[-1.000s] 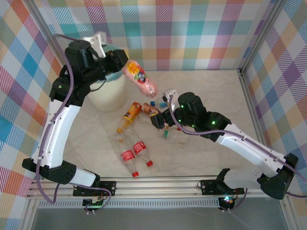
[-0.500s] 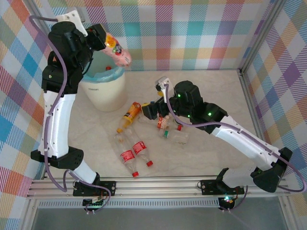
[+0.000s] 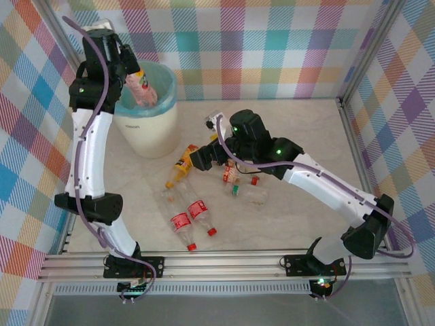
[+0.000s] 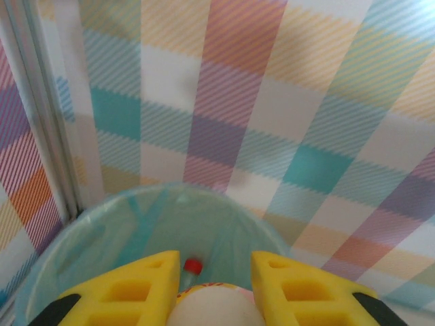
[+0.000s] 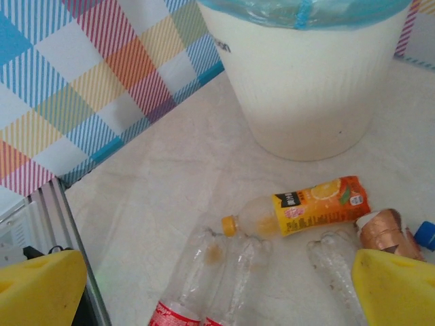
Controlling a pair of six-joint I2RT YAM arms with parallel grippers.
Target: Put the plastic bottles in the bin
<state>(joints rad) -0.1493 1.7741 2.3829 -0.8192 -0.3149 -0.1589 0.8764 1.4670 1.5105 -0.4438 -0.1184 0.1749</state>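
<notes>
My left gripper (image 3: 134,76) is shut on a pink-labelled plastic bottle (image 3: 143,90), holding it over the open mouth of the bin (image 3: 147,132). In the left wrist view the bottle's pale base (image 4: 215,307) sits between the yellow fingers (image 4: 139,285), above the blue-green liner (image 4: 102,231); a red-capped bottle (image 4: 193,265) lies inside. My right gripper (image 3: 198,157) stands open well above the orange-labelled bottle (image 3: 184,161) (image 5: 309,206). Two red-labelled bottles (image 3: 189,214) (image 5: 204,272) lie side by side nearer the front.
More bottles (image 3: 232,174) and a clear crushed one (image 3: 255,196) lie right of the pile. A copper-coloured crushed piece (image 5: 380,231) and a blue cap (image 5: 425,234) sit beside the right finger (image 5: 397,285). Plaid walls and a metal frame post (image 4: 47,136) stand close behind the bin.
The left arm has swung the pink bottle from over the table back and left to above the bin's mouth. The right arm has reached left toward the orange-labelled bottle, jaws still wide.
</notes>
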